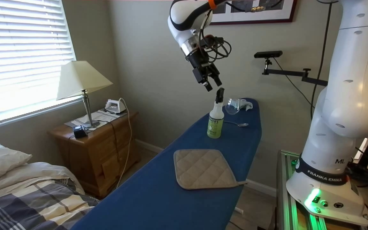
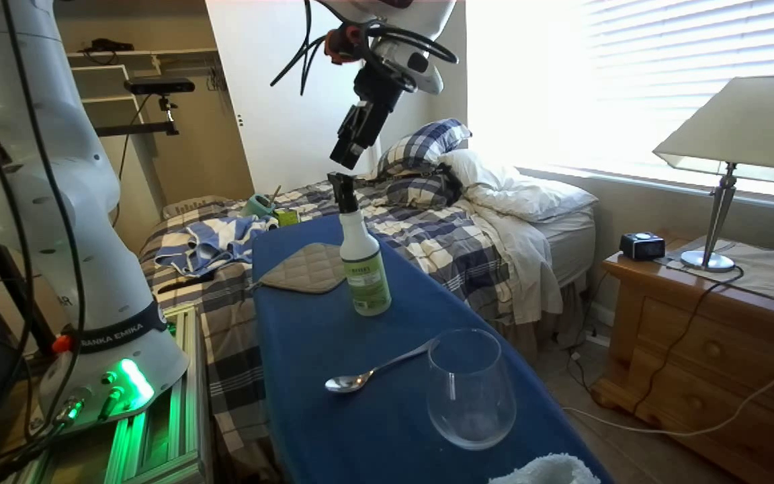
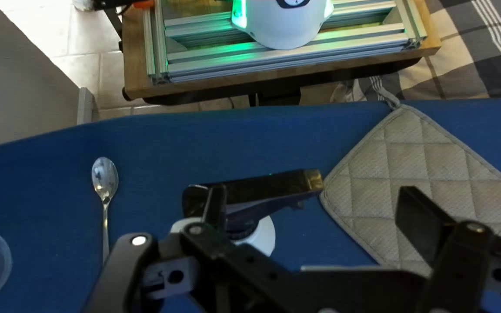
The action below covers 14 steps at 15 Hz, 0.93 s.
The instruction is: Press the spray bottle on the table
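The spray bottle stands upright on the blue table (image 1: 158, 185), also seen in an exterior view (image 2: 306, 349). Its yellowish-green body and white neck show in both exterior views (image 1: 216, 121) (image 2: 365, 272). Its dark spray head (image 3: 263, 187) shows in the wrist view with its nozzle pointing right. My gripper (image 1: 213, 85) is just above the spray head, with a small gap, as an exterior view (image 2: 345, 156) also shows. In the wrist view my gripper (image 3: 313, 204) has its fingers wide apart and nothing between them. The left finger hides part of the spray head and bottle.
A tan quilted pad (image 1: 204, 169) lies beside the bottle on the table. A spoon (image 2: 377, 370), a clear glass (image 2: 471, 396) and a white cloth (image 2: 548, 470) are at the table's other end. A nightstand (image 1: 91, 153) with a lamp (image 1: 81, 80) and a bed (image 2: 454, 255) stand nearby.
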Each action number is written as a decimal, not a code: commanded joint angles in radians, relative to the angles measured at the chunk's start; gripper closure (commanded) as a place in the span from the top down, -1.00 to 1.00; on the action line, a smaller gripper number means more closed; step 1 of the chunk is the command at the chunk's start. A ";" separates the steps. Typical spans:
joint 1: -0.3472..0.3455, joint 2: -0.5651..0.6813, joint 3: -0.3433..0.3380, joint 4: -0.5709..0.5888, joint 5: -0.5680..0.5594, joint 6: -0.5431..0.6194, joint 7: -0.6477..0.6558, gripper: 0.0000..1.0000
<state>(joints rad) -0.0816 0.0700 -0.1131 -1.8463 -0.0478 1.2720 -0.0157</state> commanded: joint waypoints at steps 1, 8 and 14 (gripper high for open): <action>-0.019 0.061 -0.003 0.071 -0.012 -0.091 -0.032 1.00; -0.032 0.112 -0.001 0.109 -0.012 -0.153 -0.113 1.00; -0.033 0.144 0.002 0.163 -0.023 -0.160 -0.141 1.00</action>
<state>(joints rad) -0.1013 0.1784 -0.1188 -1.7488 -0.0493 1.1384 -0.1184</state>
